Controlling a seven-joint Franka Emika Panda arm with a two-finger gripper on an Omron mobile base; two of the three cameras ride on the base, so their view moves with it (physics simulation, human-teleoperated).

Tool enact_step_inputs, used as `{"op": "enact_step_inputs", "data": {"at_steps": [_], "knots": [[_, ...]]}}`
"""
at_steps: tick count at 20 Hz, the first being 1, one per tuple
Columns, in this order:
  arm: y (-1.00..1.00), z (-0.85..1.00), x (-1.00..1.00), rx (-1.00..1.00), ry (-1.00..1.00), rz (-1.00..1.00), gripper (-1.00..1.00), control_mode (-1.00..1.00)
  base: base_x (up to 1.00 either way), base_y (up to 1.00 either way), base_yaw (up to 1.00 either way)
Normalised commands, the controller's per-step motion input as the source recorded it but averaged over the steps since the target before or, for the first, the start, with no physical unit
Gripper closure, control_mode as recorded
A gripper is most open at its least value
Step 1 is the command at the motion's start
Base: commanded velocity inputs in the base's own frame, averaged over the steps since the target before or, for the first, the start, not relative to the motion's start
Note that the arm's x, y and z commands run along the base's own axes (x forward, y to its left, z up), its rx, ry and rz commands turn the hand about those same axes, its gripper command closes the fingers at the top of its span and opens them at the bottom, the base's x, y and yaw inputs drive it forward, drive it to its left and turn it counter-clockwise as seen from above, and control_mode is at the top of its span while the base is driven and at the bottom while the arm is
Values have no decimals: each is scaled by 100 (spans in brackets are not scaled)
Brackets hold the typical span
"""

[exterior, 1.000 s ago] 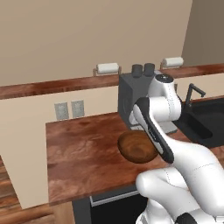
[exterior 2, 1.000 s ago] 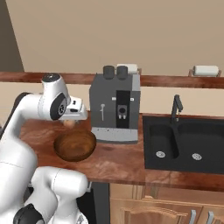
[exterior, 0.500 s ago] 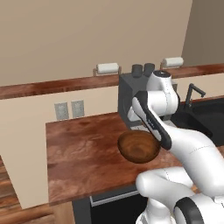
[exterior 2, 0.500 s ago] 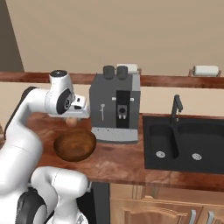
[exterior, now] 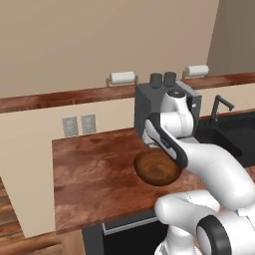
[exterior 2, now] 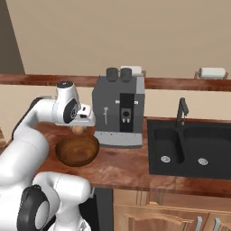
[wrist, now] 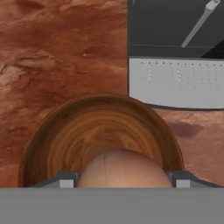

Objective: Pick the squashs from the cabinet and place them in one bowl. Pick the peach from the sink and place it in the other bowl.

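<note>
Bench [exterior: 94, 169] of reddish-brown wood fills the middle of the left base view, and on it sits the dark brown bowl [exterior: 157, 168], just in front of a grey coffee machine [exterior: 144, 107] that stands against the back wall. The white arm bends over the bowl from the lower right, and its hand is hidden behind its own links here, so the gripper cannot be read from this side. A paper towel roll [exterior: 122, 77] rests on the ledge behind, and the black sink [exterior: 224, 139] with its faucet [exterior: 219, 106] lies to the right. In the right base view the gripper [exterior 2: 80, 127] hangs over the far rim of the bowl [exterior 2: 77, 150], and the peach [exterior 2: 79, 129] shows as a small orange lump under the hand, clear of the bowl's floor. The coffee machine [exterior 2: 118, 113] stands just right of the bowl, with the sink [exterior 2: 189, 149] further right. In the hand view the peach [wrist: 124, 169] sits clamped between the two fingertips [wrist: 63, 179], directly above the bowl [wrist: 52, 135], whose hollow holds nothing; the coffee machine's drip tray [wrist: 175, 83] lies beyond its rim.
</note>
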Motion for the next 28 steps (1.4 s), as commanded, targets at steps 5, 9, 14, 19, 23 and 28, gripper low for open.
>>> {"op": "enact_step_inputs", "data": {"at_steps": [5, 9, 14, 19, 23, 28], "knots": [[3, -31, 9, 1, 0, 0, 100, -100, 0, 0, 0], [11, -32, 0, 2, 4, 0, 100, -100, 0, 0, 0], [18, -19, 0, 0, 6, 0, 100, -100, 0, 0, 0], [13, -38, 0, 0, 4, 0, 100, -100, 0, 0, 0], [0, -33, 0, 0, 2, 0, 100, -100, 0, 0, 0], [0, -17, 0, 0, 2, 0, 100, -100, 0, 0, 0]]}}
